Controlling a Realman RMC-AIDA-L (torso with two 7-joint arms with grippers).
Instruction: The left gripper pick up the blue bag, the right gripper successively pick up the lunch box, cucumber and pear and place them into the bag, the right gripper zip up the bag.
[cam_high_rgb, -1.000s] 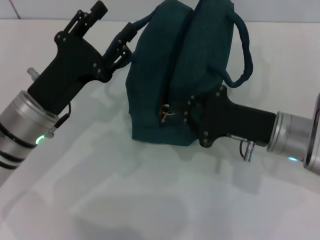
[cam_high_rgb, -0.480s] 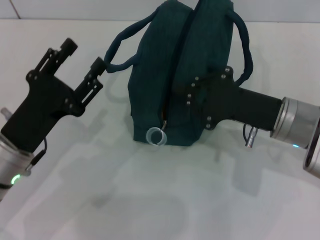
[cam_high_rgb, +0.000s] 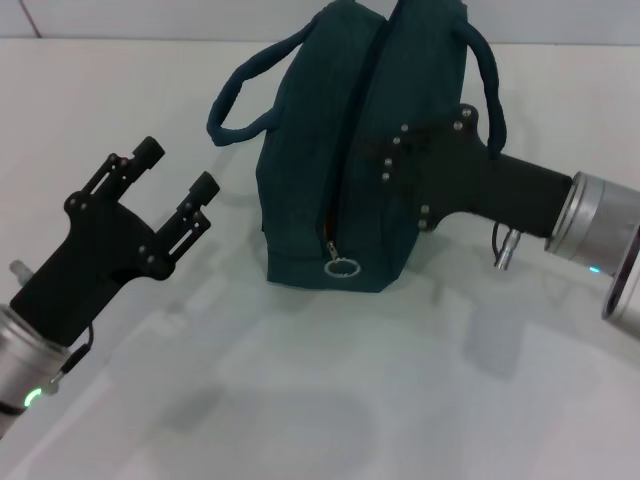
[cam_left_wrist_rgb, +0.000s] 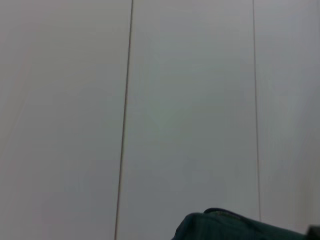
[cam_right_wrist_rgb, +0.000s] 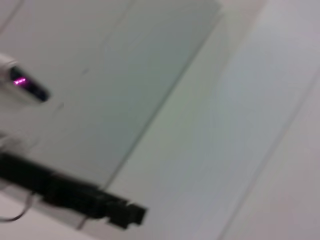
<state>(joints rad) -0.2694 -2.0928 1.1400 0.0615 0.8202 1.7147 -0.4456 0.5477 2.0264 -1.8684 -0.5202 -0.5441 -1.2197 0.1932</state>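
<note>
Two grippers are in view, and we take them from nearest outward. Nearest, low on the robot's left side of the white table (cam_high_rgb: 300, 400), the left gripper (cam_high_rgb: 174, 178) hangs clear of everything, its two fingers spread apart and grasping nothing. It sits apart from the bag's left loop handle (cam_high_rgb: 235, 95), which droops free; we judge the holding duty is over.

Further in, the zipper's metal ring pull (cam_high_rgb: 343, 267) lies against the near end of the blue bag (cam_high_rgb: 310, 170), at the bottom of the zip line. The seam above it looks drawn together, so we judge the closing step is at or near its end.

Beyond that, the right gripper (cam_high_rgb: 395, 150) lies against the bag's right flank. Its fingertips are lost against the dark fabric, and they are clamped, but we cannot tell whether they hold cloth.

The bag itself stands upright at the far middle of the table, both handles raised. We see no lunch box, cucumber or pear on the table; we presume they are inside, though the closed fabric hides any proof.
</note>
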